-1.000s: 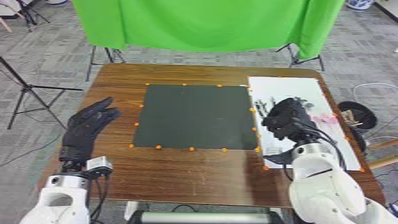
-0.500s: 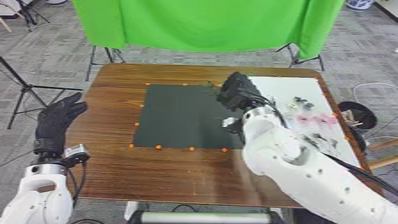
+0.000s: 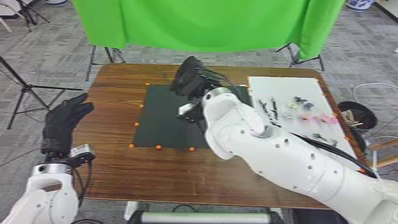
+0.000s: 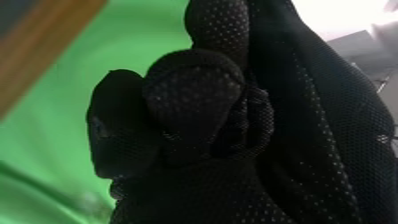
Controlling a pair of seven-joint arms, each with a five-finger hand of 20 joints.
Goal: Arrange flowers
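While my white right arm (image 3: pixel 266 152) slants across the brown table (image 3: pixel 133 175) from near right, a broad band of wood fronts the black mat (image 3: pixel 160 125), edged with orange markers (image 3: pixel 159 147). My left hand (image 3: pixel 60 125), relaxed and open, hangs over the left edge. The arm blocks part of the mat's right side and the near part of the white sheet (image 3: pixel 280 87). On that sheet, at right, lie dark stems (image 3: pixel 274 107), pink flowers (image 3: pixel 330 120) and, farther off, dark pieces (image 3: pixel 302 101); a bin (image 3: pixel 371 123) stands beyond the right edge. My right hand (image 3: pixel 188 77) is above the mat's far edge; whether it pinches anything, I cannot tell. Green cloth (image 3: pixel 204 25) hangs beyond the far edge.
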